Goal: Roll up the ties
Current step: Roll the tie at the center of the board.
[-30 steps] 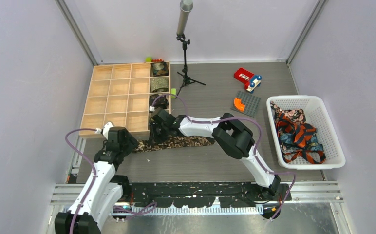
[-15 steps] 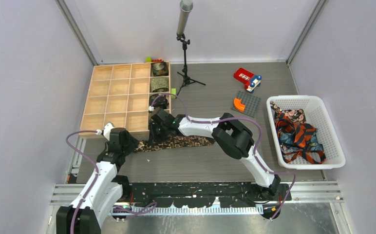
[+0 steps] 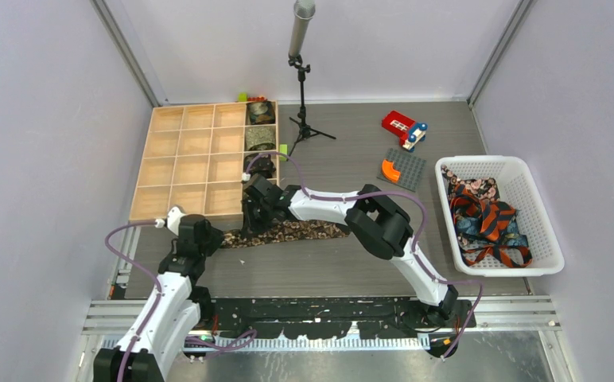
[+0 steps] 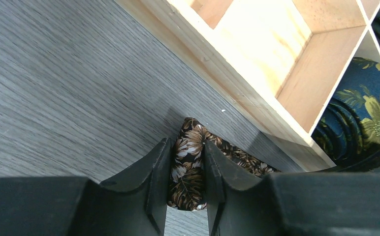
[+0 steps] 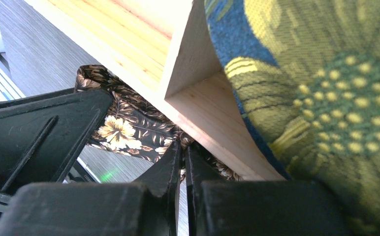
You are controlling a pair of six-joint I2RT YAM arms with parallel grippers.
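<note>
tension seems why the brown-tan floral fabric necktie (image 3: 312, 231), flat at 6 o'clock of the pale wooden grid box (image 3: 180, 159), has the left gripper (image 4: 187, 147) closing around its tip and is clamped farther along by the right gripper (image 5: 183, 152).

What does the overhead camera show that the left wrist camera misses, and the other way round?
Only the overhead view shows the white basket of loose ties on the right, the microphone stand and the red toy. Only the left wrist view shows, close up, the left gripper with a finger on either side of the end of the brown floral tie, and the leaf print on the cloth. Both show that tie and the wooden compartment box beside it.
</note>
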